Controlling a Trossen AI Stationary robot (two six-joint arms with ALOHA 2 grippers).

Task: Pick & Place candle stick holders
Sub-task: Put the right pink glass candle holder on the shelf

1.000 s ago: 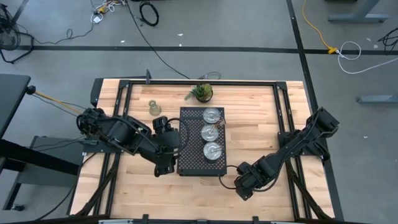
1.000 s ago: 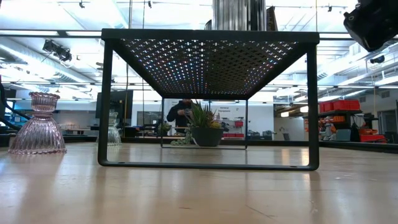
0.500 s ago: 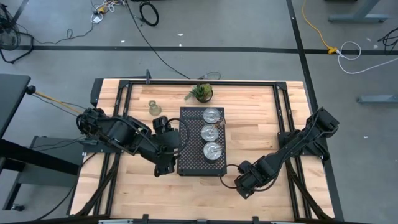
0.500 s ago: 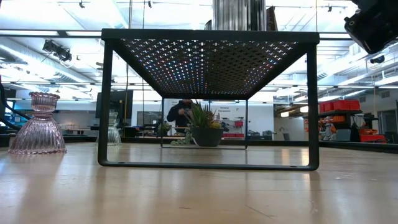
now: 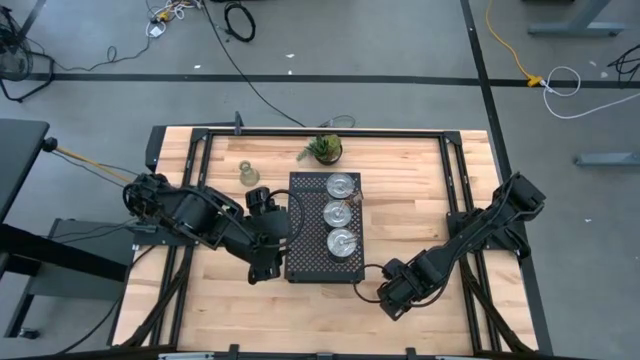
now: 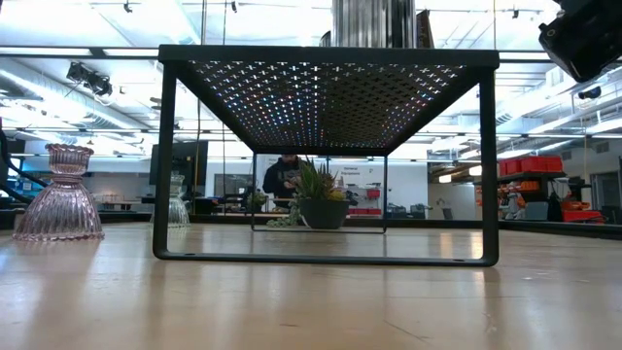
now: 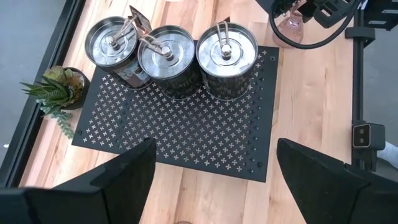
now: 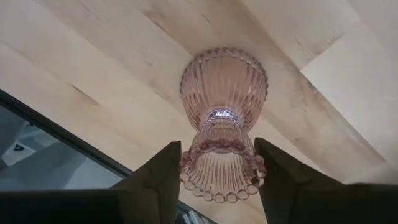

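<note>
Three canisters with silver lids stand in a row on the right half of the black perforated tray [image 5: 310,245]. A pink ribbed glass holder [image 8: 222,93] stands by the tray's near right corner, with my right gripper [image 8: 217,149] shut on it. Another pink glass holder [image 6: 58,194] stands on its base left of the tray. A clear greenish one [image 5: 248,173] stands farther back on the left. My left gripper [image 7: 214,186] hovers open over the tray's left edge, with nothing between its fingers. My right gripper pinches the pink holder's upper cup [image 8: 194,163], just under its beaded rim, between the two fingers, one on each side. The fingers come from above, pointing down. The holder stands upright with its wide ribbed base [image 8: 224,74] on the wood.
A small green potted plant [image 5: 325,150] stands just beyond the tray's far edge. The tray stands on thin legs [image 6: 163,165], with open space beneath it. Black frame rails [image 5: 460,190] run along the table's sides. Bare wood lies between the tray and the right rail.
</note>
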